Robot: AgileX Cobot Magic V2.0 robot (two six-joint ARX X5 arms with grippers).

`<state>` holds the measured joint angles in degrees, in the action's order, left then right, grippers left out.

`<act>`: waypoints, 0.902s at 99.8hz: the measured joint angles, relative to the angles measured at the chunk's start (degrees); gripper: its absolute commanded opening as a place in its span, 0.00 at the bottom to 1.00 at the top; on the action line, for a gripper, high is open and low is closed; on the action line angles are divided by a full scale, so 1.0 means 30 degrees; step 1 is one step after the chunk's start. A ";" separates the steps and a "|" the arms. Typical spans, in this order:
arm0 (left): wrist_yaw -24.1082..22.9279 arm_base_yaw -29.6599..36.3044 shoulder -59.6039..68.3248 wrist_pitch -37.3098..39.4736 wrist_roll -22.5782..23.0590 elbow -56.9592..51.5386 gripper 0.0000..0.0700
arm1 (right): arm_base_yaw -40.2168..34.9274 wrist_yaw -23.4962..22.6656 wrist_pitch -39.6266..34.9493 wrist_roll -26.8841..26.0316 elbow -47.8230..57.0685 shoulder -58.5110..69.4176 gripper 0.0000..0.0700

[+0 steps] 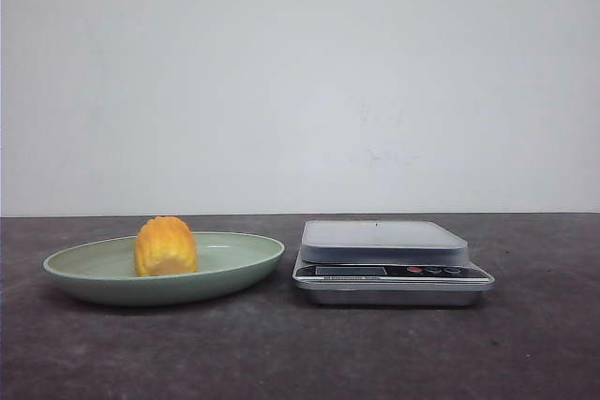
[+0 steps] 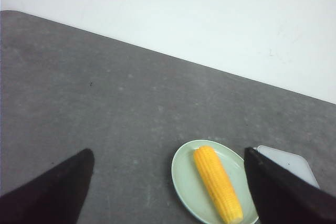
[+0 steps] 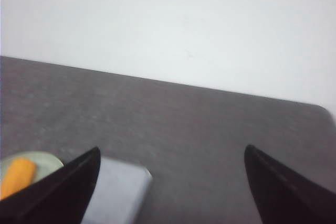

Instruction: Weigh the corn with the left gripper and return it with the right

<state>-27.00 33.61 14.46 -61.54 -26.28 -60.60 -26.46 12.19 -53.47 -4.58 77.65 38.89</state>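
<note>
On a dark grey table (image 1: 525,353) against a plain white wall sit a pale green oval plate (image 1: 246,259), on the robot's left, and a silver kitchen scale (image 1: 392,274) just beside it on the right, apart from it. The scale's flat top is bare, likely ready to receive the load. The corn (image 1: 166,246) lies on the plate. Seen end-on from the front it looks stubby; the left wrist view shows a longer cob. The left gripper (image 2: 168,192) and right gripper (image 3: 170,187) both hang above the table with fingers spread wide, holding nothing. Neither arm shows in the front view. The scale's display cannot be read, and the right wrist view cuts off most of the plate.
</note>
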 measured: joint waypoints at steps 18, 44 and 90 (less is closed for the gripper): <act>0.0124 0.0000 0.0000 0.0306 0.0000 0.0933 0.69 | 0.0000 -0.0066 -0.2761 -0.0663 -0.0408 -0.3249 0.76; 0.0393 0.0000 0.0000 0.2047 0.0350 0.3213 0.48 | 0.0000 -0.0175 -0.3315 -0.1494 -0.3759 -0.5676 0.66; 0.1005 0.0000 0.0022 0.6652 0.1661 0.4889 0.04 | -0.0022 -0.1209 0.2616 -0.2069 -1.0280 -0.5960 0.02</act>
<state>-23.99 33.61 14.52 -41.58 -21.30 -45.93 -26.52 8.56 -45.63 -10.79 46.81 21.02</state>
